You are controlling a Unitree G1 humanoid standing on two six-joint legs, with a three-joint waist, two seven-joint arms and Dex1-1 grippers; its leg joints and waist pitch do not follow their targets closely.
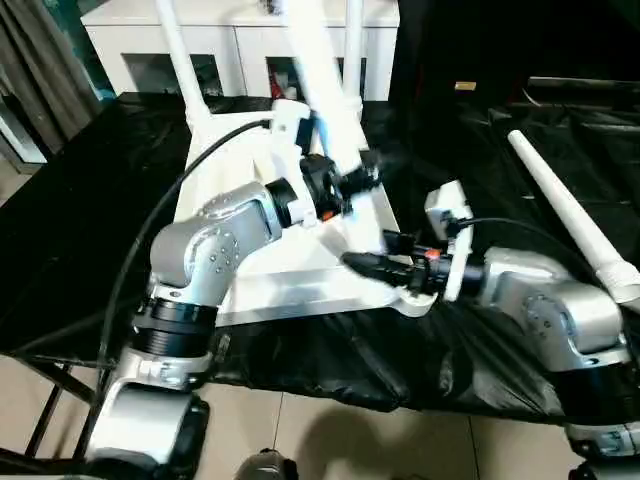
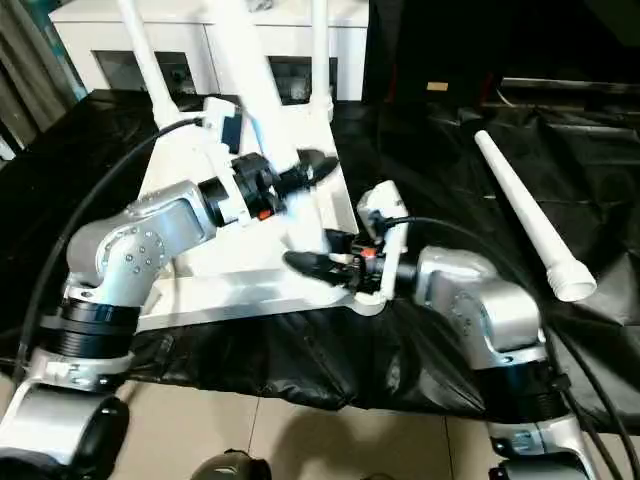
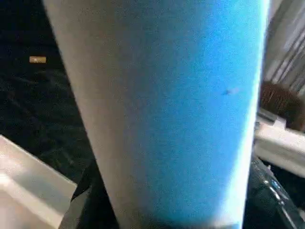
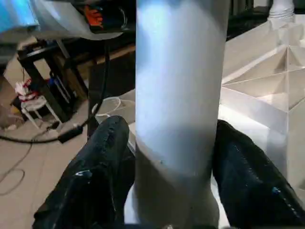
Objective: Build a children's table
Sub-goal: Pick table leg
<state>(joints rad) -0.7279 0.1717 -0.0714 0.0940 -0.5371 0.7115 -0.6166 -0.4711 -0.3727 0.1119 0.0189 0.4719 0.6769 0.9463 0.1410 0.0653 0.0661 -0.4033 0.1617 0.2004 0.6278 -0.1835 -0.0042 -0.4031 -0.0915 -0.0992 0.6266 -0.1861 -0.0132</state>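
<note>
A black sheet covers the worktop (image 1: 90, 220). At twelve o'clock a white cabinet (image 1: 130, 45) with glass doors stands behind it. At nine o'clock hangs a grey curtain (image 1: 35, 60). At six o'clock lies a beige tiled floor (image 1: 350, 440).

Both silver arms reach forward, bent inward. Left claw (image 1: 352, 186) up higher — right claw (image 1: 375, 265) lower, black fingers (image 4: 102, 157) spread apart.

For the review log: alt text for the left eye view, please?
Both end effectors, left and right, work a white leg above the upturned tabletop on black cloth. Two legs stand behind; a loose leg lies at right.
</note>
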